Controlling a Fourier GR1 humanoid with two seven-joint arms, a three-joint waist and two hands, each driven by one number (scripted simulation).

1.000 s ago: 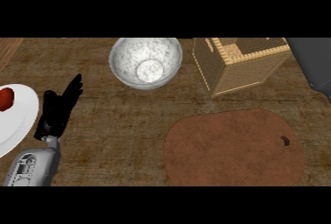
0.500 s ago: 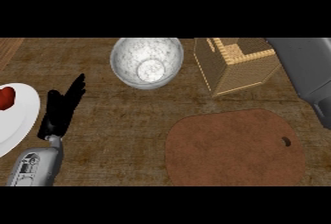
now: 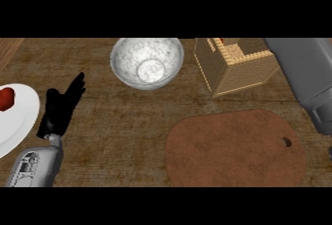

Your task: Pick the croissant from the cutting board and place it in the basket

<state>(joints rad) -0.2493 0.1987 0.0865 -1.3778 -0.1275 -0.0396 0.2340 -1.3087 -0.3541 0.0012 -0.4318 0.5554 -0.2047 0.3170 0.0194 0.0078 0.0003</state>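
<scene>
Right arm at the basket, left robot hand idle.
We see the left robot hand (image 3: 62, 110) released, fingers straight, lower left on the surface (image 3: 123, 132) beside a white plate (image 3: 19, 118) holding a red item (image 3: 6, 97). The right grey forearm (image 3: 304, 74) sits at the right edge by the basket (image 3: 236, 66); its hand is out of frame. The cutting board (image 3: 233, 147) lies bare at lower right; we can't find the croissant. A speckled white bowl (image 3: 146, 61) is at top centre.

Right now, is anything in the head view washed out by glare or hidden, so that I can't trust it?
Head view: even lighting, no glare. The white plate is cut by the left edge, the basket by the top. The right forearm fills the right side and its hand is out of view. The cutting board shows no croissant. The left hand rests open.
</scene>
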